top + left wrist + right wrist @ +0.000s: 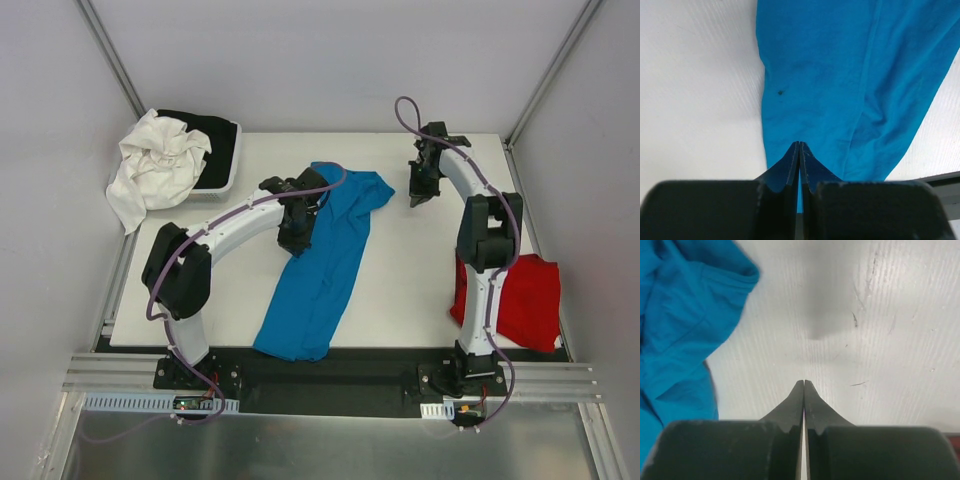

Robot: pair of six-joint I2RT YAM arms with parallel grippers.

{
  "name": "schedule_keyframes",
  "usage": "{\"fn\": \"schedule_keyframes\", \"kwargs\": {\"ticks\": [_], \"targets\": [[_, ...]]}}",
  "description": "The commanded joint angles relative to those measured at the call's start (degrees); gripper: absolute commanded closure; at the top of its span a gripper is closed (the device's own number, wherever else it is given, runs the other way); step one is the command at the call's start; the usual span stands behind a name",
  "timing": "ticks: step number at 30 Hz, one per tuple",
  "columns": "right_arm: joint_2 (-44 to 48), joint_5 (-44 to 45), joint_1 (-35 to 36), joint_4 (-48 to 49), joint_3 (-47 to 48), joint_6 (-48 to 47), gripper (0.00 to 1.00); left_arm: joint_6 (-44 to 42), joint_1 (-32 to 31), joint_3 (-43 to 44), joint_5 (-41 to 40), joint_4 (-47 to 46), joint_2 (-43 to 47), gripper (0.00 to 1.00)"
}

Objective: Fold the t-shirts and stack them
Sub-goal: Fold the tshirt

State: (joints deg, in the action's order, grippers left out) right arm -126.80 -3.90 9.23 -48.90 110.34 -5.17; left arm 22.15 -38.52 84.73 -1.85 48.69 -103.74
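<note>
Sitting in basket point(235, 160): white cloth point(160, 160), black cloth point(212, 140) | left claw point(799, 145) closed | right claw point(804, 383) closed

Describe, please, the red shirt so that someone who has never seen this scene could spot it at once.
On the white table, go to the near right corner, just right of the right arm. The red shirt lies folded there. It is the only red thing: the blue shirt stretches across mid-table, and the white cloth and black cloth sit far left.

White table point(420, 285) between plain pale walls point(330, 60), aluminium rail point(110, 378) along near edge
</note>
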Motion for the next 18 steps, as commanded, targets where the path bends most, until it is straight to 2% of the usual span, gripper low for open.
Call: {"fn": "schedule_keyframes", "kwargs": {"ticks": [1, 5, 6, 7, 8, 9, 11, 12, 14, 18], "targets": [[4.6, -4.9, 1.5, -1.8, -1.4, 0.6, 0.99, 1.0, 0.0, -0.4, 0.7, 0.5, 2.1, 1.00], [10.8, -9.0, 8.0, -3.6, -8.8, 0.9, 0.99, 1.1, -0.7, -4.6, 0.0, 0.4, 4.8, 1.00], [12.4, -9.5, 9.2, -2.7, -14.3, 1.6, 0.99, 1.6, -0.7, -5.6, 0.0, 0.4, 5.5, 1.00], [13.8, -10.2, 10.8, -1.9, -17.2, 2.3, 0.96, 1.9, -0.7, -8.1, 0.0, 0.1, 6.1, 1.00], [17.4, -12.6, 11.2, -0.9, -20.1, 3.2, 0.89, 2.5, -0.7, -9.3, 0.2, -0.1, 7.5, 1.00], [19.1, -14.1, 11.5, 1.2, -26.3, 4.4, 0.86, 2.8, -0.7, -10.5, 0.4, -0.2, 8.1, 1.00], [23.1, -17.3, 11.8, 2.9, -31.7, 6.8, 0.81, 3.9, -0.7, -14.1, 0.9, -0.7, 10.1, 1.00], [26.9, -17.7, 12.1, 3.9, -33.9, 7.1, 0.75, 4.1, -0.9, -15.0, 1.1, -0.7, 10.8, 0.99], [30.0, -18.9, 12.6, 3.7, -38.5, 7.4, 0.68, 4.7, -1.7, -17.9, 1.1, -0.8, 12.9, 0.99], [36.9, -20.9, 13.5, 3.1, -44.8, 8.3, 0.66, 6.2, -4.1, -22.0, 0.4, -0.7, 16.6, 0.99]]}}
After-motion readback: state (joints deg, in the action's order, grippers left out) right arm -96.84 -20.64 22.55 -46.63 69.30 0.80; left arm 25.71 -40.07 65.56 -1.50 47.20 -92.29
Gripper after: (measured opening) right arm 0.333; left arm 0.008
